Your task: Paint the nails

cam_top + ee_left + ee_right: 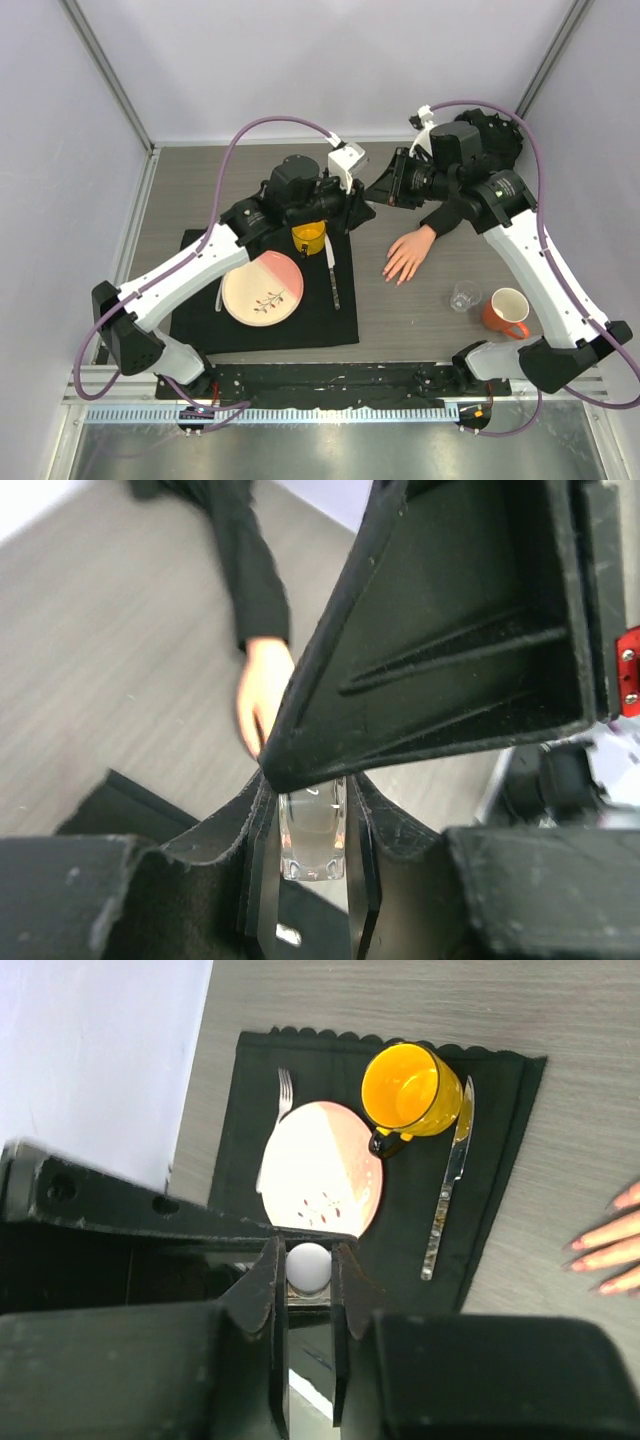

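While the left gripper [313, 802] is clamped on a small clear bottle [313, 842], holding it upright between its two fingers, the right gripper [308, 1258] comes in from the other side and is closed on the bottle's round white cap [309, 1270]. From above, the two grippers meet in the air over the far edge of a black placemat [200, 320], just above a yellow cup [309, 237].

The mannequin hand [408, 255] lies flat on the wooden table [420, 330], palm down with fingers spread toward the near edge, to the right of the placemat and apart from both grippers. Its black sleeve [447, 214] runs back under the right arm. The nails [576, 1246] sit at the fingertips, which show at the right edge of the right wrist view; they are pink.

On the placemat, a pink and cream plate [262, 288] sits between a fork [220, 295] and a knife [331, 275]. Near the mannequin hand stand a clear glass [465, 296] and, just beside it, an orange mug [507, 312].
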Controlling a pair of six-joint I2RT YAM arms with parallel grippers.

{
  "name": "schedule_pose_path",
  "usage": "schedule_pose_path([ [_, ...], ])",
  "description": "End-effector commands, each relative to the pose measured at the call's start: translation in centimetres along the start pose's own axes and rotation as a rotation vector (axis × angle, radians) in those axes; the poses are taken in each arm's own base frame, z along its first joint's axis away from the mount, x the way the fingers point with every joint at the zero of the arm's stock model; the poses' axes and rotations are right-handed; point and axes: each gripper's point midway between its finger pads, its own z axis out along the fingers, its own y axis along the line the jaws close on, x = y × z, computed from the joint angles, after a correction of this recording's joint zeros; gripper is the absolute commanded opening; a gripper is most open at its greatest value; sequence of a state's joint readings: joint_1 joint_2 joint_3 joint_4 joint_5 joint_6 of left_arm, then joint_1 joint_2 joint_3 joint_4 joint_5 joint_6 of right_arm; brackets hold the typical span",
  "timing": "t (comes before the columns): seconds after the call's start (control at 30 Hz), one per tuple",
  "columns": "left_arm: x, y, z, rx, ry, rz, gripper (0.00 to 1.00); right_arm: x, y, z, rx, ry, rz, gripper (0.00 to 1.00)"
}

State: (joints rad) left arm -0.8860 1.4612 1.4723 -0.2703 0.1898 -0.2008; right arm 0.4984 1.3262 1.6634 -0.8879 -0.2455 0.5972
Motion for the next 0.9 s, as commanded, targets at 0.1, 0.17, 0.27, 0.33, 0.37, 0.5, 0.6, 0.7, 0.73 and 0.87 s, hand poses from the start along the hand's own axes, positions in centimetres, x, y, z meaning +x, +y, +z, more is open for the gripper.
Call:
schedule_pose_path([
  [0.1,-3.7,-12.8,-7.1,0.797,-0.026,-0.078,0.0,6.8,4.3,-3.4,-0.493,0.166,-0.425,0.01],
  [0.17,-3.8,-14.4,-9.7,0.95,-0.019,-0.127,0.0,7.4,5.7,-5.9,-0.606,0.092,-0.479,0.01],
  [0.27,-4.2,-14.2,-10.5,0.957,-0.064,-0.164,0.0,8.0,7.0,-7.6,-0.692,0.06,-0.415,0.01],
  [0.33,-3.6,-13.6,-10.1,0.91,-0.059,-0.145,0.0,8.0,7.1,-7.7,-0.698,0.049,-0.374,0.01],
  [0.37,-3.7,-13.3,-9.7,0.884,-0.063,-0.143,0.0,7.9,7.1,-8.0,-0.694,0.033,-0.355,0.01],
  [0.5,-4.2,-11.9,-8.3,0.758,-0.07,-0.076,0.0,6.1,7.0,-8.3,-0.61,-0.039,-0.329,0.14],
  [0.6,-3.8,-10.1,-7.1,0.623,-0.058,-0.034,0.0,4.4,6.6,-8.5,-0.51,-0.081,-0.299,0.58],
  [0.7,-3.8,-7.8,-6.1,0.471,-0.068,0.019,0.0,1.6,5.3,-8.5,-0.335,-0.157,-0.239,0.67],
  [0.73,-3.8,-7.2,-5.9,0.429,-0.07,0.031,0.0,1.4,4.6,-8.6,-0.282,-0.153,-0.213,0.68],
  [0.87,-4.0,-4.4,-5.2,0.257,-0.082,0.084,0.0,-1.4,3.7,-9.0,-0.141,-0.218,-0.125,0.7],
])
